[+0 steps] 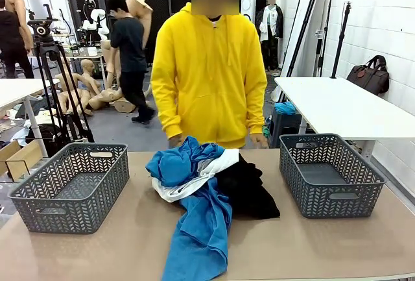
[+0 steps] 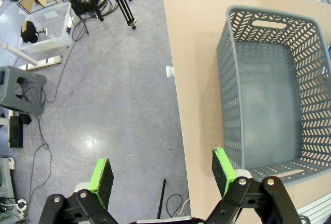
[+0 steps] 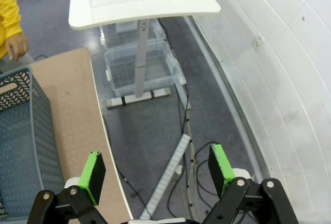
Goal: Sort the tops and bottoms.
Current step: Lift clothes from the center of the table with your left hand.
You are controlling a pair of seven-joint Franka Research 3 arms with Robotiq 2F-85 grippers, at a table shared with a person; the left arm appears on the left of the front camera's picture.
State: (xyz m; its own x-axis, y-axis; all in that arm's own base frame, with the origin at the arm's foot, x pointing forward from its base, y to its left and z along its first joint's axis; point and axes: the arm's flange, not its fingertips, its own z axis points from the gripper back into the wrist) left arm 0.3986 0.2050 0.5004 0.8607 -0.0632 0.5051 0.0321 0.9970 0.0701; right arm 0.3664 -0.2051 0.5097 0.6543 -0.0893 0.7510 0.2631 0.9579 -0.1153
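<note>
On the surface [image 1: 130,245], a left basket [image 1: 71,211] and right basket [image 1: 327,198], both bare-floored, flank the tops [image 1: 198,229]; the bottoms [image 1: 249,187] touch the tops' right side. Left end effector [image 2: 163,175] and right end effector [image 3: 158,172] are spread wide

crumpled blue and white tops [image 1: 194,222] lie heaped, overlapping the black bottoms [image 1: 251,191] beside them.
</note>
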